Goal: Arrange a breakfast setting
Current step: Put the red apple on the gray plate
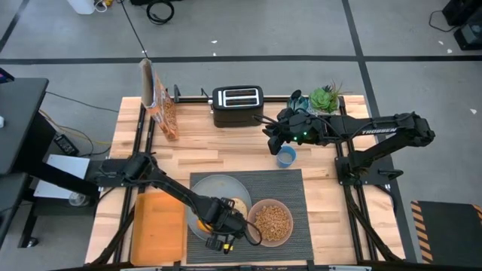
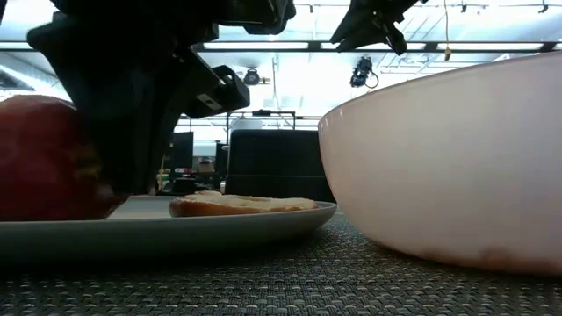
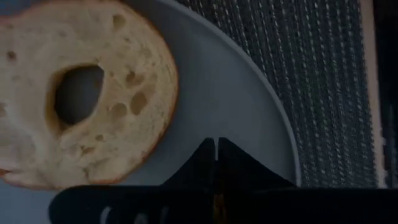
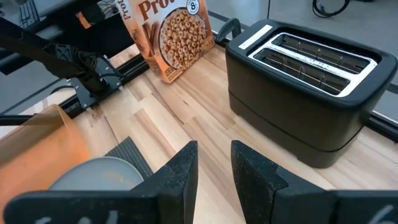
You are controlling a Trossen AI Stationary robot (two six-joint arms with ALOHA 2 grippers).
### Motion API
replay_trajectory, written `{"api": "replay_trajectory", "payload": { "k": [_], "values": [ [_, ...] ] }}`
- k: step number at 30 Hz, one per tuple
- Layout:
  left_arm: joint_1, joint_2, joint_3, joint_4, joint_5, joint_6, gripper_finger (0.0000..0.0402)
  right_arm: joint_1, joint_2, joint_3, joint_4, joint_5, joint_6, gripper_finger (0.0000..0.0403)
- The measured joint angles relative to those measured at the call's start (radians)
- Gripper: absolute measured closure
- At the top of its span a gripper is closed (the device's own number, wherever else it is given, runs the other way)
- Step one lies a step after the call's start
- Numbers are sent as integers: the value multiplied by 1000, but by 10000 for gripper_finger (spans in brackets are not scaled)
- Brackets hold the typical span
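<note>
Mat (image 1: 290,184), dark and ribbed, lies at the table's (image 1: 203,150) front middle, carrying the grey plate (image 1: 211,188) and pink bowl (image 1: 270,220) of cereal (image 1: 271,219) side by side. On the plate are a bagel (image 3: 81,93) and an apple (image 2: 44,158). Behind stand a black toaster (image 1: 237,105) and a cereal box (image 4: 177,37) reading "Pro…" and "8". The left gripper (image 3: 216,146) is clenched empty over the plate's rim beside the bagel. The right gripper (image 4: 214,165), fingers parted, hovers near the toaster.
</note>
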Motion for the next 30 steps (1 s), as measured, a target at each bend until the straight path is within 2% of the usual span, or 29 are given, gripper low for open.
{"api": "replay_trajectory", "payload": {
  "k": [4, 13, 15, 20, 25, 30],
  "values": [
    [1, -19, -1, -10, 9, -23, 387, 0, 0, 0, 0, 0, -10, 300],
    [-24, -181, -1, 1, -183, -80, 387, 0, -29, 0, 15, -1, -10, 300],
    [-38, -222, -37, 25, -233, -98, 387, 0, -43, 0, 22, -4, -10, 300],
    [-84, -388, -270, 143, -337, -253, 387, 1, -82, 0, 26, -8, -9, 300],
    [-125, -584, -552, 446, -453, -342, 387, 1, -102, 0, 65, -6, -9, 300],
    [-136, -713, -788, 640, -547, -427, 387, 4, -97, 0, 112, -8, -10, 300]
  ]
}}
